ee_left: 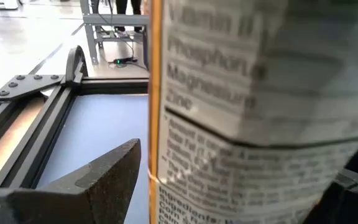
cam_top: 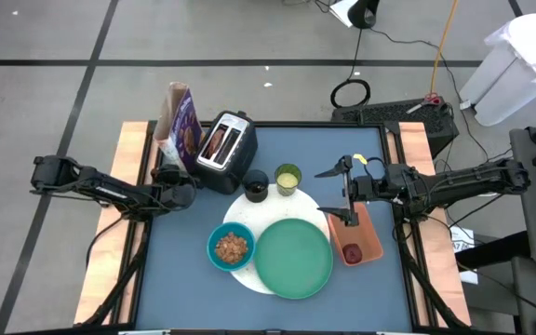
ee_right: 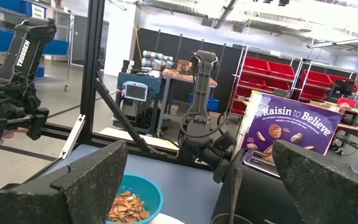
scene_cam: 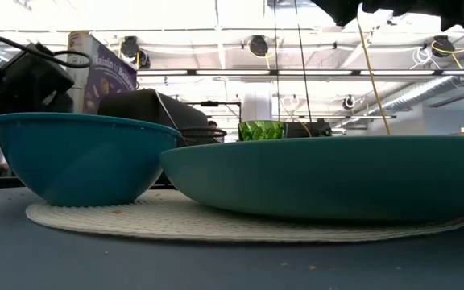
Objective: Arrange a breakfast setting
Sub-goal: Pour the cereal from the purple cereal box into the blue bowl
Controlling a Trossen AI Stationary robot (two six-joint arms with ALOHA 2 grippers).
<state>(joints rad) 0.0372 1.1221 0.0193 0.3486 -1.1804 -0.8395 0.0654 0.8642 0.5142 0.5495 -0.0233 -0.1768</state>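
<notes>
A large green plate (cam_top: pixel 293 258) and a teal bowl (cam_top: pixel 231 247) of brown flakes rest on a white round placemat (cam_top: pixel 246 212) at the table's middle. A black cup (cam_top: pixel 256 186) and a yellow-green cup (cam_top: pixel 288 179) stand just behind them. A small red fruit (cam_top: pixel 353 251) lies in the orange tray (cam_top: pixel 368 233). My left gripper (cam_top: pixel 173 188) is low at the far left, open, with the foot of a purple cereal box (cam_top: pixel 180 126) between its fingers. My right gripper (cam_top: pixel 341 194) hangs wide open above the tray's far end, holding nothing. My left gripper reaches level from the table's left, with the cereal box's printed side panel (ee_left: pixel 229 155) between its fingers. A thin gap shows between one finger (ee_left: pixel 104 180) and the box's edge. The box hides the other finger's inner face, so I cannot tell whether it touches. The box stands upright on the table.
A silver-black toaster (cam_top: pixel 226 149) stands right beside the box, toward the table's middle. Bare blue table (cam_top: pixel 175 270) lies in front of my left arm and along the near edge. Black frame rails (cam_top: pixel 138 233) border the table on both sides.
</notes>
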